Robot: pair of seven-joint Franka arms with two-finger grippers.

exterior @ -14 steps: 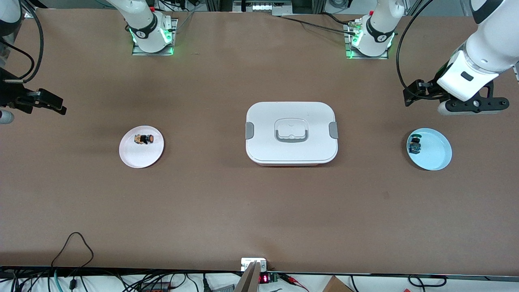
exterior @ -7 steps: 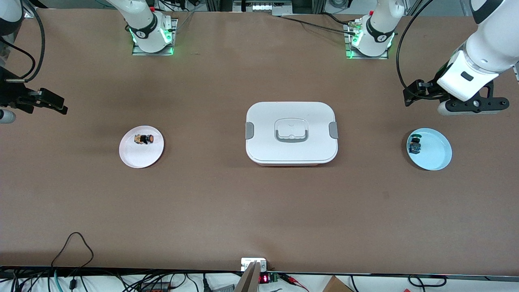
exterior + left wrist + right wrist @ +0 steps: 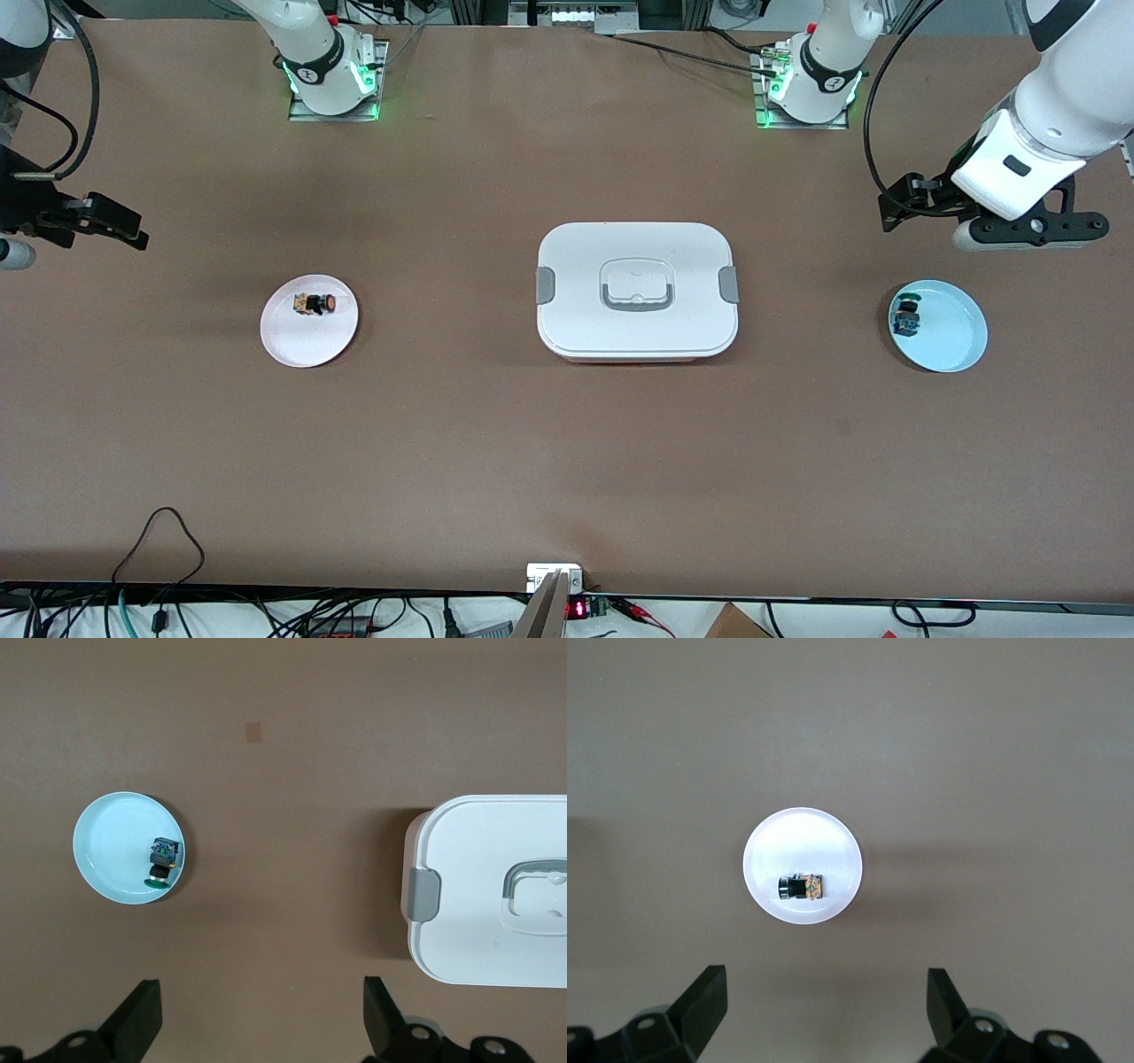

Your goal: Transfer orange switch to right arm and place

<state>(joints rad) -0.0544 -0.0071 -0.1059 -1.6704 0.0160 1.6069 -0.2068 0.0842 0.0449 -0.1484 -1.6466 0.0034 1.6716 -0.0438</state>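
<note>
The right end effector (image 3: 111,226), its 2 fingers (image 3: 700,1005) spread and empty, hangs over bare brown desk (image 3: 567,461) at its own end. The tiny black switch with the round orange cap (image 3: 317,304) lies on its side on a small white round plate (image 3: 306,350) nearby. The left end effector (image 3: 899,208), also spread, waits above a pale blue plate (image 3: 961,341) holding a green-capped switch (image 3: 905,317). Risk: a tiny, tipped part could skid or roll from a mis-centred pinch.

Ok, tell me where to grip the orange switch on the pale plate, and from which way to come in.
Best guess: grip the orange switch across its black middle body, coming straight down from above. It lies on its side on the pale plate, cap toward the lidded box, terminals away from it, so the fingers should close across its short width. The right gripper, open, hangs over bare desk off to the side of that plate.
</note>
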